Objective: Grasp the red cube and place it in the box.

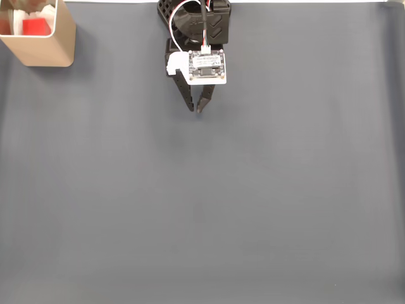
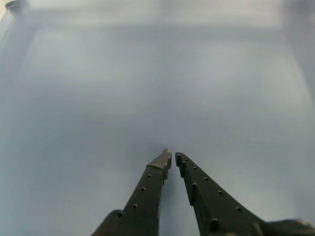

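Note:
The red cube [image 1: 36, 26] lies inside the tan box [image 1: 56, 47] at the top left corner of the fixed view, against the white lining. My gripper [image 1: 195, 110] hangs near the top middle of the mat, well to the right of the box, its black fingers pointing down the picture. The two fingertips nearly touch and hold nothing. In the wrist view the gripper [image 2: 172, 155] rises from the bottom edge over bare grey mat, its tips close together with a narrow slit between them.
A dark grey mat [image 1: 202, 202] covers the whole table. The arm's black base and a white camera board [image 1: 207, 66] sit at the top middle. A pale strip marks the mat's far edge.

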`<action>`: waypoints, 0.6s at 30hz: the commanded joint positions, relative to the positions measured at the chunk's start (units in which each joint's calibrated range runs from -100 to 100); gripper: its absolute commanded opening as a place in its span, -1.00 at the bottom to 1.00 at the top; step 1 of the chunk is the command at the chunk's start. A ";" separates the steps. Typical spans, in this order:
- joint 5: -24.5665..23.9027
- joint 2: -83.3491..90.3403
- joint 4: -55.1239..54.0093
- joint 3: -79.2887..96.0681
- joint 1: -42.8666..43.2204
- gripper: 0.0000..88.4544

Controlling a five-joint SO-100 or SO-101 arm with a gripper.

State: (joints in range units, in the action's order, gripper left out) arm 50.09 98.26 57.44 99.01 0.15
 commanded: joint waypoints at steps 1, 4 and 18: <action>-0.29 1.39 2.15 0.81 -0.57 -1.00; -0.34 1.48 4.36 0.81 -0.50 -1.00; 0.54 1.56 17.40 0.81 -0.43 -1.00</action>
State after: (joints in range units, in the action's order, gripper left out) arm 50.09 99.31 72.24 99.01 0.15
